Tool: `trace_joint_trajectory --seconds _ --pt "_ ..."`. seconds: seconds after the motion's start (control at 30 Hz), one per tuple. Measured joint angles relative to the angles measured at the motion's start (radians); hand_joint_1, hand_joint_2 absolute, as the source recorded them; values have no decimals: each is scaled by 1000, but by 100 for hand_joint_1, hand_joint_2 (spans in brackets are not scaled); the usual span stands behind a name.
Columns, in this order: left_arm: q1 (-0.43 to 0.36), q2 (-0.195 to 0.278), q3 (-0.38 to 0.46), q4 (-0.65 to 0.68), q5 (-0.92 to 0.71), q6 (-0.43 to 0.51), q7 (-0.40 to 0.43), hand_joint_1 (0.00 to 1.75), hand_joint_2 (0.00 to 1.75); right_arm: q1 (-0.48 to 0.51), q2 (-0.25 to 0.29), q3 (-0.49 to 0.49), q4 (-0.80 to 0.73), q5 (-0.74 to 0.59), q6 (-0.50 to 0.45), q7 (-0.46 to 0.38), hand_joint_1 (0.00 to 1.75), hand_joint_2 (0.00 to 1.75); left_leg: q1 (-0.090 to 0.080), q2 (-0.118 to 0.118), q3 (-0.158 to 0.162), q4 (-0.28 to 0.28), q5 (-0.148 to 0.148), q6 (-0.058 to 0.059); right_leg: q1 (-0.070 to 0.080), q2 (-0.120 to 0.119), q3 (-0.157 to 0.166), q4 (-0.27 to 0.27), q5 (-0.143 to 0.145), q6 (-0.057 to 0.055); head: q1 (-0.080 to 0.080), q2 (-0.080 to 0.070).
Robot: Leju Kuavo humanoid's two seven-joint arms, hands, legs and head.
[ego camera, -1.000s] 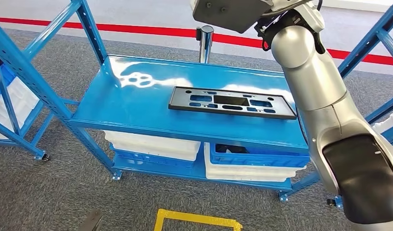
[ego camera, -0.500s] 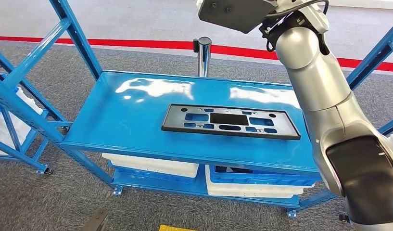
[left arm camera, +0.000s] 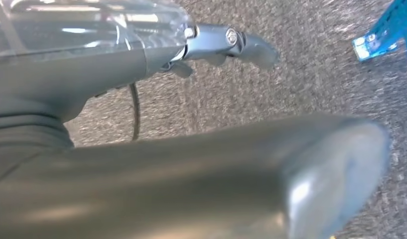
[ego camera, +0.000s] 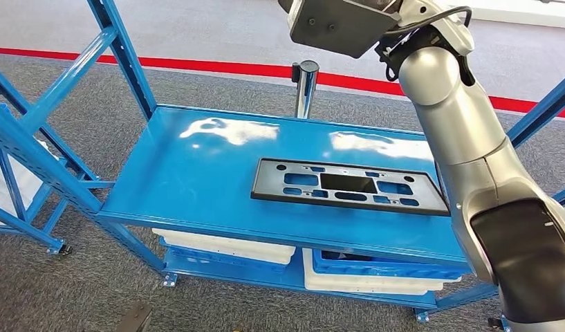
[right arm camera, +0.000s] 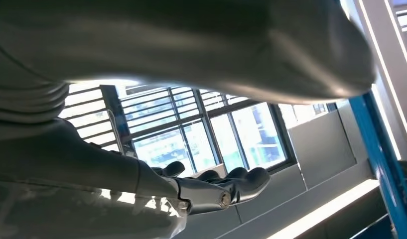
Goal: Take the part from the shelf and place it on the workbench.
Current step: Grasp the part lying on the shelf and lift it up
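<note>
A flat black rectangular part (ego camera: 348, 187) with several cut-outs lies on the blue shelf (ego camera: 196, 180), toward its right half. My right arm (ego camera: 459, 131) rises along the right side, to the right of the part. In the right wrist view my right hand (right arm camera: 201, 191) is held up high with its fingers (right arm camera: 241, 181) stretched out and nothing in it. My left hand (left arm camera: 141, 55) hangs over grey carpet, fingers (left arm camera: 241, 45) extended and empty.
Blue uprights (ego camera: 120, 48) frame the shelf on the left, and another blue rack (ego camera: 16, 166) stands further left. White and blue bins (ego camera: 224, 245) (ego camera: 376, 266) sit on the lower level. A chrome post (ego camera: 306, 90) and a red floor line (ego camera: 217, 68) lie behind.
The whole picture has shifted as the camera moved; the shelf now sits lower and further right in view. The part lies in the same place on the shelf.
</note>
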Motion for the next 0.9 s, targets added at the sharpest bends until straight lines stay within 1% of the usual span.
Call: trace_joint_trajectory --seconds 0.13,0.2,0.23,0.33,0.37,0.47,0.6,0.67,0.73,0.8,0.9 --pt "0 -2 0 0 1 6 -3 0 0 33 -21 7 -22 14 16 -20 0 0 -2 0 0 0 -3 5 0 -1 3 -6 0 1 5 0" --pt "0 -2 0 0 4 8 -5 0 0 64 -37 16 -37 25 24 -38 0 0 -3 0 1 1 -5 7 0 -1 3 -7 0 4 5 0" --pt "1 -2 0 0 6 9 -6 0 0 83 -47 22 -47 29 26 -49 0 0 -3 0 1 1 -5 7 0 -1 3 -8 0 9 5 0" --pt "4 -2 0 0 12 15 -11 0 0 158 -81 43 -86 42 25 -81 0 0 -3 0 1 1 -5 8 -1 -1 3 -8 -1 29 5 0" --pt "6 -3 0 0 15 16 -12 0 0 185 -95 50 -101 47 24 -89 0 0 -3 0 1 1 -5 8 -1 -1 3 -8 -1 32 5 0" --pt "13 -3 1 0 20 21 -17 0 0 265 -143 74 -151 77 10 -111 0 0 -1 0 2 0 -5 7 0 -1 3 -8 -2 34 5 0" --pt "21 -3 1 0 23 27 -20 0 0 382 -199 107 -202 149 -41 -133 0 0 1 0 3 -3 -5 7 3 -1 3 -8 -3 34 5 0" --pt "22 -3 1 0 22 29 -20 0 0 435 -211 118 -212 188 -73 -140 0 87 2 1 3 -4 -5 7 4 -1 3 -8 -3 34 5 0" --pt "23 -4 1 0 21 29 -20 0 0 489 -210 129 -213 241 -119 -146 0 175 3 1 4 -5 -6 7 5 -1 3 -8 -4 34 5 0" --pt "22 -5 1 0 17 30 -20 0 0 542 -193 141 -200 302 -177 -148 0 175 3 1 4 -6 -6 6 6 -1 3 -8 -5 33 5 0" --pt "18 -8 0 0 9 30 -21 0 0 602 -144 159 -146 393 -261 -141 0 175 4 1 4 -7 -6 6 6 -1 2 -8 -5 33 5 0"
